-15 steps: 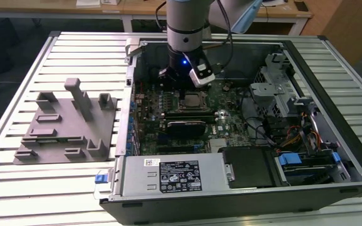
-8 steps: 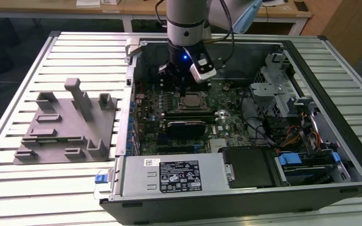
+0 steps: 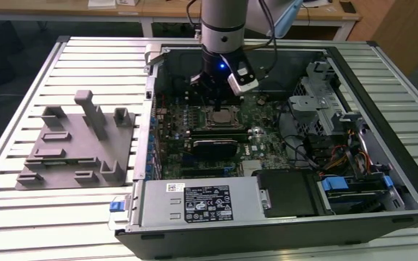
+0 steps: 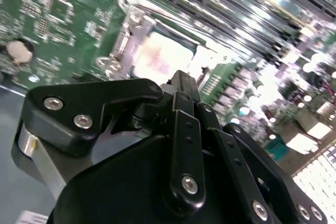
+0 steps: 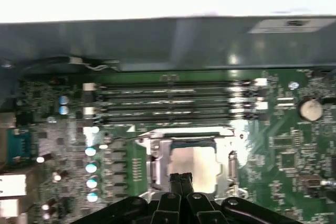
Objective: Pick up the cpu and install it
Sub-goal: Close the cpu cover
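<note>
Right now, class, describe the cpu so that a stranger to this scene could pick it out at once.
Look inside the open computer case at the green circuit board. Below the gripper sits a metal-framed socket; the cpu is the flat shiny silver square within it, unlike the long dark slots beside it.

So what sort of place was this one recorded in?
Probably a robotics lab or workshop test bench. An open computer case with its motherboard exposed lies on a slatted metal table, a grey parts fixture sits beside it, and wooden desks stand behind.
</note>
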You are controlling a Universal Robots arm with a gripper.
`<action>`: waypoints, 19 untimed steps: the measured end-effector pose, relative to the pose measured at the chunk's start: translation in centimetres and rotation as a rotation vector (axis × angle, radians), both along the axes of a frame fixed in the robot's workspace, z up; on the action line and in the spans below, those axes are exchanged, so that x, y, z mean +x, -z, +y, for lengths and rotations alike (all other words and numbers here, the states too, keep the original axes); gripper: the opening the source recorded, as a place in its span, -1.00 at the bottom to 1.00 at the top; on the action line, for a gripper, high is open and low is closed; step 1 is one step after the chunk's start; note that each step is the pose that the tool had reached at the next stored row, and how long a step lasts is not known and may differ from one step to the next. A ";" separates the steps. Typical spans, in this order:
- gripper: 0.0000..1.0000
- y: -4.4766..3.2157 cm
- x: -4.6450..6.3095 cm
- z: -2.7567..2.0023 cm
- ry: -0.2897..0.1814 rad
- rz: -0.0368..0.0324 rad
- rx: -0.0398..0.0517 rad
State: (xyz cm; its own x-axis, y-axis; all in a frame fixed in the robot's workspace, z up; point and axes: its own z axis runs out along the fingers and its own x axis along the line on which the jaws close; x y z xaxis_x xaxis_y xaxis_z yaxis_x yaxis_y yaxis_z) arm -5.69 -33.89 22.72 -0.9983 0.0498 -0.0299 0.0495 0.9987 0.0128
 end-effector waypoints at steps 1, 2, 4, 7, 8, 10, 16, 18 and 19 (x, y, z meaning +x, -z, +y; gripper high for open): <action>-0.79 0.00 0.3 0.00 0.000 0.0000 0.0001; -0.79 0.00 0.6 0.00 0.000 0.0000 0.0000; -0.79 0.00 1.2 0.00 0.000 0.0000 0.0001; -0.79 0.00 1.7 -0.01 0.000 0.0000 0.0001; -0.79 0.00 1.7 -0.01 0.000 0.0000 0.0001; -0.79 -0.04 1.7 0.00 0.000 0.0001 -0.0002; -0.79 -1.39 1.7 0.00 0.000 -0.0006 0.0002; -0.79 -1.84 1.7 0.00 0.000 -0.0008 -0.0001; -0.79 -1.98 1.7 0.00 0.000 -0.0009 0.0000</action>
